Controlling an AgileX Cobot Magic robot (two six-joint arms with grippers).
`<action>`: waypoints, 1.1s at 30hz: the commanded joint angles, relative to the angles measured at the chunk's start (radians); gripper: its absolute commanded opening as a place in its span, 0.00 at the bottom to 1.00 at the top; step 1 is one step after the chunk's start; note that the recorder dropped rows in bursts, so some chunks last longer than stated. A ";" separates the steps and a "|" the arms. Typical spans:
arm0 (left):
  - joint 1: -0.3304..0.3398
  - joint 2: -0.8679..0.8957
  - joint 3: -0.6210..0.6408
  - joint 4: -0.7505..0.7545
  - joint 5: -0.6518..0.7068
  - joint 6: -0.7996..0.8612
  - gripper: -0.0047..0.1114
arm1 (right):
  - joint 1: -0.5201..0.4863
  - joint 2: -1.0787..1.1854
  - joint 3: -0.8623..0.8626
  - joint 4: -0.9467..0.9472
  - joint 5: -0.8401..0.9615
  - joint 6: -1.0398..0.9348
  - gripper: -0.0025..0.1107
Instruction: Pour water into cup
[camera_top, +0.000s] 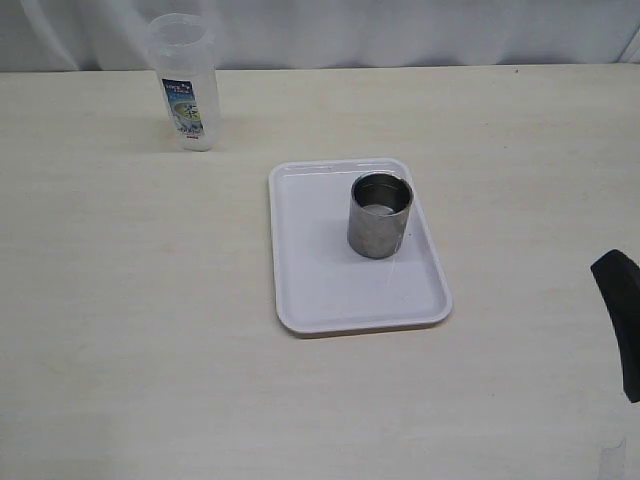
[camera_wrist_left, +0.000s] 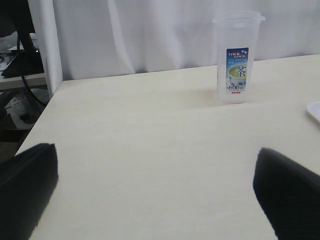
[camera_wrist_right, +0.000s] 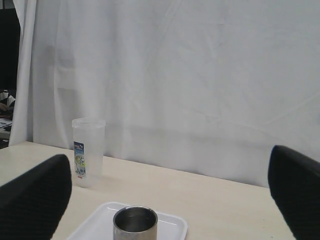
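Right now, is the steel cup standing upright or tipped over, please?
Upright: the cup stands on the white tray, its round open mouth facing up.

Translucent plastic container (camera_wrist_left: 238, 55), blue-yellow label (camera_wrist_left: 237, 70) reading LOCK & LOCK, large character 茶, 600 below it

Cup (camera_wrist_right: 135, 223) on tray (camera_wrist_right: 172, 226): base cut off by frame edge in right wrist view; water inside, can't tell, just reflections; right of tray, right gripper (camera_top: 620, 325) only a black sliver, rest off-frame; container (camera_top: 184, 85) back-left of tray, label txt too small to read in ext. view.
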 joint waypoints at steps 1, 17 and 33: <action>0.004 -0.002 0.003 -0.005 -0.007 0.002 0.91 | -0.001 -0.005 0.003 -0.003 0.003 0.004 0.99; 0.004 -0.002 0.003 0.001 -0.003 -0.009 0.61 | -0.001 -0.005 0.003 -0.003 0.003 0.002 0.99; 0.004 -0.002 0.003 0.008 -0.001 -0.009 0.04 | -0.001 -0.005 0.003 -0.003 0.003 0.006 0.99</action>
